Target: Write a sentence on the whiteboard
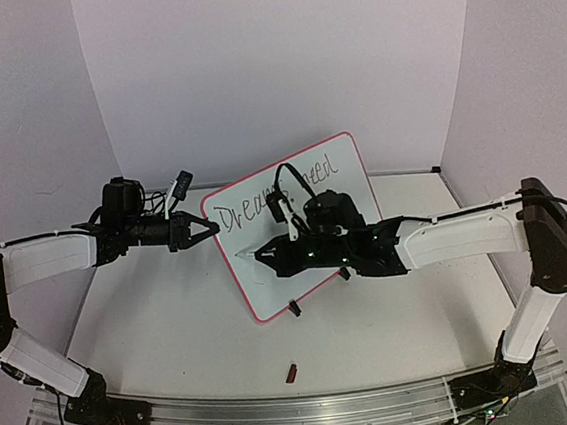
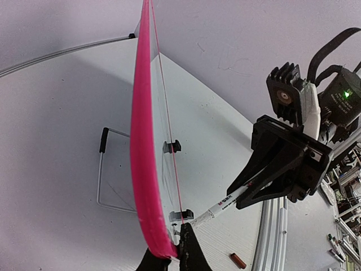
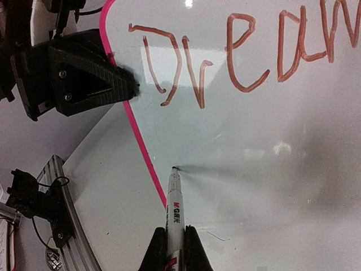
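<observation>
The desk [image 1: 174, 323] carries the whiteboard [image 1: 271, 292] at the centre of the top view. It stands propped on its edge, and its long axis climbs from lower left to upper right of that frame. In the left wrist view it shows edge-on, as a pink frame [image 2: 144, 141] running from the top of the frame to the bottom.

The left pincer [image 1: 208, 230] is clamped on the board's frame at its upper-left corner. In the right wrist view its tips [image 3: 130, 90] meet the pink rim, so this arm looks to be steadying the board rather than writing.

The right pincer [image 1: 268, 257] reaches in from the right of the top view, closed on a marker [image 3: 175, 209] that points up the right wrist frame at the board's face [image 3: 271, 158]. The tip seems to touch the face just inside the pink rim, directly under the "D" of the handwritten line [image 3: 237, 56]. A second line would likely run from that spot toward the right of this frame, parallel to the first and along the board's long axis. Clear white surface lies that way.

A small red-brown piece, perhaps the cap [image 1: 291, 373], lies on the desk near the bottom of the top view.
</observation>
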Motion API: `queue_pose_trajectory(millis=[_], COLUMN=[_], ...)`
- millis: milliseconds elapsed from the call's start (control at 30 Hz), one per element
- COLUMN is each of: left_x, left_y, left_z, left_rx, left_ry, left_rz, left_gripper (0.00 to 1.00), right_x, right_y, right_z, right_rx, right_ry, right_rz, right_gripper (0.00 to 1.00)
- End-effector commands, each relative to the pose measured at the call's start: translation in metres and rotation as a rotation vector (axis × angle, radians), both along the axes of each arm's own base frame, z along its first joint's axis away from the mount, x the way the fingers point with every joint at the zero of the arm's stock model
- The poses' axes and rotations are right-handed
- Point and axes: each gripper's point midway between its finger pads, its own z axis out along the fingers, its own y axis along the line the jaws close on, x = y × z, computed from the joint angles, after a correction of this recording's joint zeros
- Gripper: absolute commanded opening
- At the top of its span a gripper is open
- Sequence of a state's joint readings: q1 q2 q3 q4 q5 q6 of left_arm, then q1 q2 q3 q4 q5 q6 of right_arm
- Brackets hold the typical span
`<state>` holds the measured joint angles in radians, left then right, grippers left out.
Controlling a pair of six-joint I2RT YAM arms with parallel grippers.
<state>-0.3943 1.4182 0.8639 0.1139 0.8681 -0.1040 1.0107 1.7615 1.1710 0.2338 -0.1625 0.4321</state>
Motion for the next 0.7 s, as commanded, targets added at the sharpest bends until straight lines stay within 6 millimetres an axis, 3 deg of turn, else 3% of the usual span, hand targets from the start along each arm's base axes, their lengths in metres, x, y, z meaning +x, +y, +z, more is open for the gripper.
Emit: queue_pose_trajectory(millis=[0,300,667], left_x=[-0.005,-0.005,-0.006], left_y=[-0.002,-0.002,-0.002], left_z=[-0.011,-0.009,-0.009], left_rx=[0.067,0.066,0.067], left_ry=[-0.066,-0.07,-0.072], left_rz=[-0.015,-0.014,-0.014], left_gripper=[0.0,0.0,0.0], right_x=[0.001,-0.004,-0.008], right_y=[-0.007,-0.019,-0.018], right_z=[-0.003,-0.013,0.025], right_rx=[-0.011,-0.032,0.045], right_ry=[0.007,0.034,-0.011], right_rz=[-0.042,-0.061,-0.03], right_gripper=[0.0,0.0,0.0])
